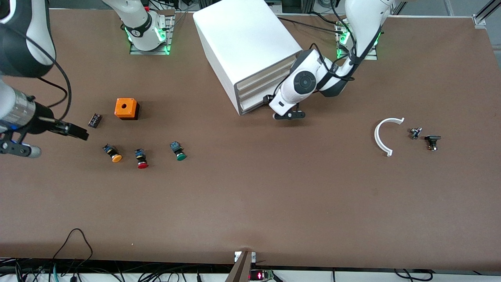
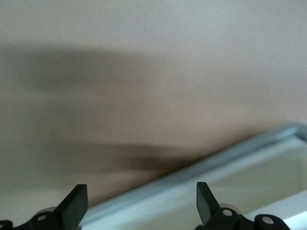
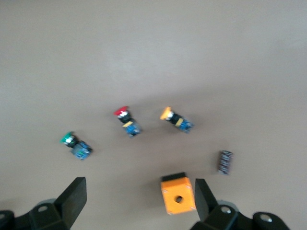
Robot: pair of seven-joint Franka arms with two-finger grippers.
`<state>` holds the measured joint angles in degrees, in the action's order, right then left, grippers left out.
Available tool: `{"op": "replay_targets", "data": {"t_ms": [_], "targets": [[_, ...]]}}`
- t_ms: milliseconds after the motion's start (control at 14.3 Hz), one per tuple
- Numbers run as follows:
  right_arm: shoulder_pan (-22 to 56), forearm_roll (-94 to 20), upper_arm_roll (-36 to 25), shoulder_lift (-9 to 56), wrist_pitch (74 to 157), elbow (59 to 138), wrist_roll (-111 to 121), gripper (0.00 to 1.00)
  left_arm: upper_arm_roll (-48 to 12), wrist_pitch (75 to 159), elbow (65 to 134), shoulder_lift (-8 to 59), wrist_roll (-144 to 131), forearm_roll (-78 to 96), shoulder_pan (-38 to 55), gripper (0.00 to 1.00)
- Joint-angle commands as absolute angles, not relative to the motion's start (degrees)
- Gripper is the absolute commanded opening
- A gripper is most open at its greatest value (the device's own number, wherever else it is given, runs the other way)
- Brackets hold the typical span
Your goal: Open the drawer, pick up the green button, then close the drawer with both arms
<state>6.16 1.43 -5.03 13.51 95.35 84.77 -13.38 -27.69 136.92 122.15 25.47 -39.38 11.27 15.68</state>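
The white cabinet [image 1: 244, 37] stands at the table's back middle. Its lowest drawer [image 1: 253, 105] looks shut. My left gripper [image 1: 267, 100] is at the front of that drawer, low by the table. In the left wrist view the left gripper [image 2: 140, 197] is open and empty, with a white edge of the cabinet front [image 2: 230, 179] between its fingers. The green-capped button [image 1: 178, 150] lies on the table toward the right arm's end and also shows in the right wrist view [image 3: 74, 144]. My right gripper [image 1: 80, 134] [image 3: 139, 191] is open and empty, over the table near a small black part [image 1: 94, 120].
An orange-capped button [image 1: 112, 153] and a red-capped button [image 1: 141, 158] lie beside the green one. An orange box [image 1: 126, 108] with a hole sits near the small black part. A white curved piece [image 1: 385, 135] and two small dark parts [image 1: 424, 138] lie toward the left arm's end.
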Motion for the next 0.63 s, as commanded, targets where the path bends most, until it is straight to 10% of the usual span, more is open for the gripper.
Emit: {"op": "replay_targets", "data": {"t_ms": [0,558], "targets": [[5.98,4.66,-2.46,10.47,89.85,84.99,-15.02,1.00,-28.92,135.79,124.19,22.06,-38.94,12.66,14.95,1.00],[5.80,3.08,-5.62,4.67,92.88,91.92,-2.04,1.00,-14.43,120.11,114.18,9.26,-19.29,11.60,1.25,1.00]]}}
